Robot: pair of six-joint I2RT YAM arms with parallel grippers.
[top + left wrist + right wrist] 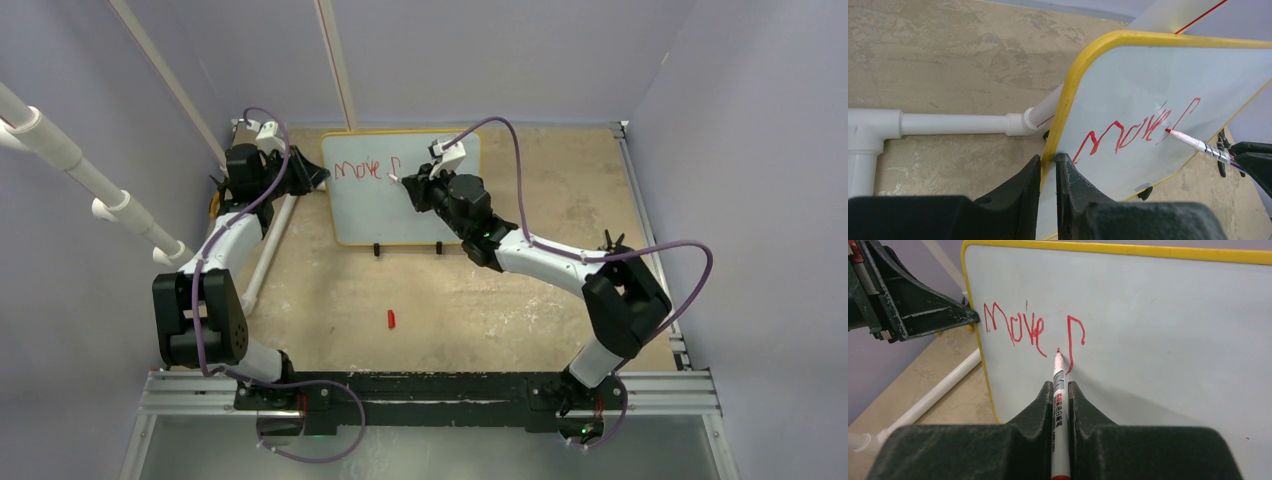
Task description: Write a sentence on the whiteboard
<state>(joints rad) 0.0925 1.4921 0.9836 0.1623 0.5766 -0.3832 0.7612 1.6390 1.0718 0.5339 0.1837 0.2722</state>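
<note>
The whiteboard (400,215) stands upright on two black feet at the back of the table, white with a yellow frame. On it red lettering, the start of the sentence (1018,330), reads "Move" and one further stroke like an "f". My left gripper (1049,159) is shut on the whiteboard's (1173,75) left yellow edge. My right gripper (1060,385) is shut on a white marker with a red tip (1059,390). The tip touches the board just left of the "f" stroke's foot. From the left wrist view the marker (1198,145) comes in from the right onto the lettering (1128,135).
A small red cap (391,319) lies on the tan tabletop in front of the board. A white plastic pipe (265,250) runs along the floor left of the board, under my left arm. Purple-grey walls close in behind and on both sides.
</note>
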